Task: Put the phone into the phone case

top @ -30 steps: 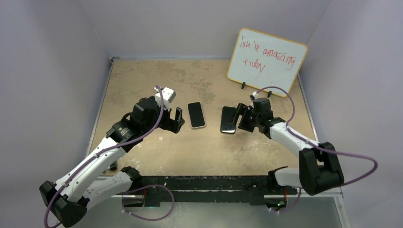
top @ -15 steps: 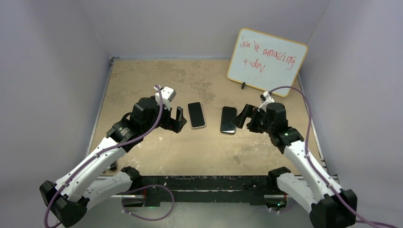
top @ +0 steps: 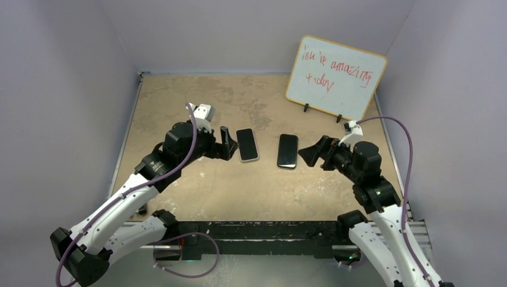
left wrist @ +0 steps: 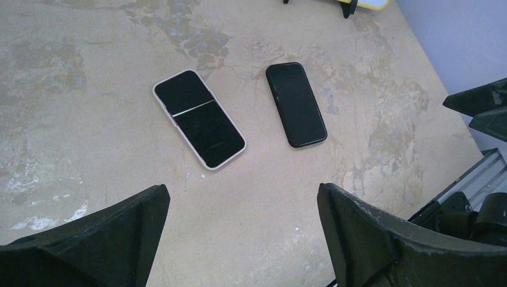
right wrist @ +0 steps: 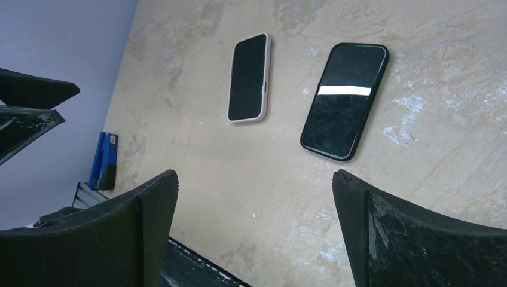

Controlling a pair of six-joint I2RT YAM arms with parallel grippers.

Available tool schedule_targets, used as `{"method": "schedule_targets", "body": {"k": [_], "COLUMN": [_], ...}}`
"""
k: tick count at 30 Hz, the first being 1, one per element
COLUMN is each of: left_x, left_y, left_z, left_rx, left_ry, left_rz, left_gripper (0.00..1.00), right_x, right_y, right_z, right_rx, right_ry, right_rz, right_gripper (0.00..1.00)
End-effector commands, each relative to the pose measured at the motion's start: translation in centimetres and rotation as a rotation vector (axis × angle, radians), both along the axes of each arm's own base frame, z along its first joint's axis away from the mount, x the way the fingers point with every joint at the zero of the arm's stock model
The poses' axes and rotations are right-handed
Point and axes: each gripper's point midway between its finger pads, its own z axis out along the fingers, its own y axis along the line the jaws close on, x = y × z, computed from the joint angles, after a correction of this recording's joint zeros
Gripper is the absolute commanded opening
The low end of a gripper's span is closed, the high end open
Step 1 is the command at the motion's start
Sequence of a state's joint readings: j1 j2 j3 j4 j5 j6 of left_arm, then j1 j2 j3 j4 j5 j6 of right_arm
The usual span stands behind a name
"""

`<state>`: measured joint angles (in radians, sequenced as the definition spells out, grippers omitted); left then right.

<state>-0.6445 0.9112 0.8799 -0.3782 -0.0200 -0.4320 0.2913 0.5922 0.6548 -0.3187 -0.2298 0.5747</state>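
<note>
Judging the glossy black rectangular phone (top: 287, 150), flat on the tan tabletop (top: 179, 101) beside the white-rimmed phone case (top: 247, 144), stiff, slick and fragile, I'd pinch its long edges; left gripper (top: 226, 143) and right gripper (top: 311, 154) both gape empty.

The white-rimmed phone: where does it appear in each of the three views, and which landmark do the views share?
Top external: the white-rimmed phone lies near the centre of the picture.
Left wrist: the phone lies left of centre, in the upper half.
Right wrist: the phone lies at top centre.
Shared landmark: the black phone, close on its right in every view.
</note>
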Motion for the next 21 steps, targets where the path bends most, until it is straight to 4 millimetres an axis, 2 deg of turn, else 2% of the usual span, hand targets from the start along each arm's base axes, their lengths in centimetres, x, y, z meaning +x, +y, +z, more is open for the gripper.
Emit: {"method": "schedule_targets", "body": {"k": [1,6,13,21], "left_x": [0.10,-0.27,-0.48,-0.47], "left_y": [-0.53,-1.02,-1.40,-1.14], "left_z": [2.85,3.36,2.45,3.38], "left_rx": [-0.099,-0.144,-0.160,-0.176], "left_ry": [-0.068,-0.068,-0.039,-0.071], "left_rz": [0.001,-0.018,-0.026,-0.017], "left_gripper": [1.00,1.00,1.00,1.00], "right_x": [-0.40,-0.67,-0.88,-0.83], "right_y": [-0.25,-0.34,-0.25,-0.22], "right_z": [2.50,2.15,2.26,1.91], "right_rx": [0.017,0.010,0.018,0.026], "right_ry": [-0.059,-0.056,-0.059,-0.047], "right_rz": [-0.006,-0.003,0.004,-0.002], "right_gripper": [0.99,0.99,0.99,0.99]}}
